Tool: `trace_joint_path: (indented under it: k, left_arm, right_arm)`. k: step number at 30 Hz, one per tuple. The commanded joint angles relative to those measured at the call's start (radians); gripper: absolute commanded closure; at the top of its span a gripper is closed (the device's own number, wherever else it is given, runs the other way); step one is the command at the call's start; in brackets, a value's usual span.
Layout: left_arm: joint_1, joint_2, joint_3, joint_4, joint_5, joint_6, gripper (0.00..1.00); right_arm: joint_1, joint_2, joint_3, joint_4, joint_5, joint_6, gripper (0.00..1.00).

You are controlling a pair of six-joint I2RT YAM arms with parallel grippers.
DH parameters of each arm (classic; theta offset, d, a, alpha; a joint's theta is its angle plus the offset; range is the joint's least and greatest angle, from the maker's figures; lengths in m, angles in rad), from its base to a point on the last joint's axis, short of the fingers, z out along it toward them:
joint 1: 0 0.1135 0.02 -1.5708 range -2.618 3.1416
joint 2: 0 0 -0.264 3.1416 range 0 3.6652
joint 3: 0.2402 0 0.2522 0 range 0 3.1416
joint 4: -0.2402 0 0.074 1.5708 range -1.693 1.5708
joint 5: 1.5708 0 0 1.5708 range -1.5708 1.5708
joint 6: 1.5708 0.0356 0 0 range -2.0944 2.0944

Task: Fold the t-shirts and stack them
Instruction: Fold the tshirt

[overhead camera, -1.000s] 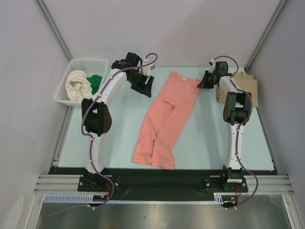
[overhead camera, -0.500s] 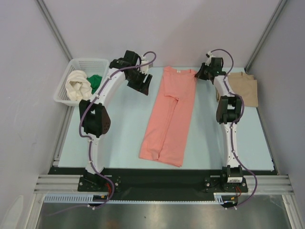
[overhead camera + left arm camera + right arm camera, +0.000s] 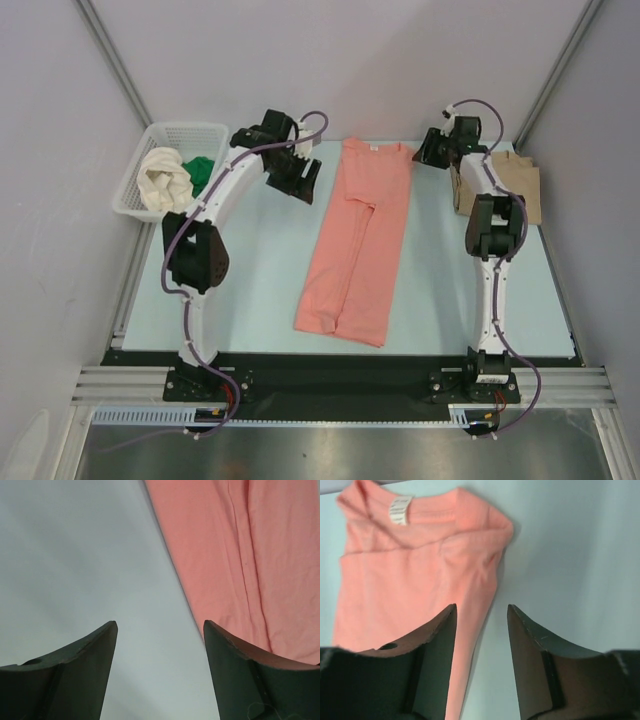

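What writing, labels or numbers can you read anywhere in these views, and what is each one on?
Neck label of the salmon-pink t-shirt: faint grey print, too blurred to read.
White sticker on the right arm's base: too small to read.
No other text, brand, number or sign shows in any view.

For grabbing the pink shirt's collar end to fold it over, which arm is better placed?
Right, probably: the right gripper, open, sits at the collar corner of the salmon-pink shirt; the left gripper hangs beside the shirt's edge, over the table.
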Motion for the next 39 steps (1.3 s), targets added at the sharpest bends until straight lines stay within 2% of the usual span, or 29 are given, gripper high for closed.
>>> trace_joint_path:
  k: [1,3,4,6,7,8,11,15,19,22,26,30,39]
  left_arm:
    - [0.007,-0.146,-0.078,0.021,0.009,-0.081,0.25]
    - [0.019,-0.193,-0.167,0.036,0.041,-0.132,0.26]
    - [0.022,-0.212,-0.199,0.041,0.051,-0.143,0.26]
    - [0.03,-0.245,-0.317,0.076,0.083,-0.176,0.26]
    - [0.035,-0.282,-0.36,0.092,0.101,-0.189,0.27]
    - [0.045,-0.296,-0.44,0.114,0.121,-0.204,0.27]
    - [0.061,-0.362,-0.593,0.164,0.201,-0.259,0.29]
    - [0.087,-0.423,-0.767,0.202,0.304,-0.324,0.3]
    - [0.088,-0.462,-0.887,0.193,0.339,-0.339,0.32]
    - [0.087,-0.466,-0.979,0.201,0.402,-0.367,0.34]
    - [0.087,-0.453,-1.074,0.21,0.44,-0.387,0.34]
    - [0.075,-0.411,-1.097,0.207,0.425,-0.379,0.34]
    - [-0.033,-0.368,-1.146,0.251,0.417,-0.407,0.35]
  right_arm:
    - [-0.041,-0.292,-0.228,-0.018,-0.078,0.018,0.5]
    - [-0.036,-0.45,-0.394,-0.041,-0.13,0.019,0.5]
    - [-0.033,-0.5,-0.552,-0.062,-0.147,0.024,0.51]
    - [-0.016,-0.651,-0.73,-0.064,-0.207,0.051,0.52]
    - [-0.01,-0.697,-0.81,-0.044,-0.221,0.071,0.52]
    - [-0.002,-0.753,-0.99,-0.022,-0.235,0.112,0.53]
    - [0.019,-0.939,-1.287,0.035,-0.27,0.174,0.53]
    - [0.108,-1.148,-1.56,0.008,-0.278,0.223,0.55]
    - [0.208,-1.344,-1.745,-0.015,-0.263,0.254,0.56]
    - [0.234,-1.395,-1.808,-0.036,-0.226,0.263,0.56]
    - [0.294,-1.36,-1.805,-0.11,-0.18,0.291,0.56]
    - [0.395,-1.323,-1.837,-0.092,-0.157,0.369,0.56]
    - [0.486,-1.295,-1.862,-0.065,-0.158,0.438,0.55]
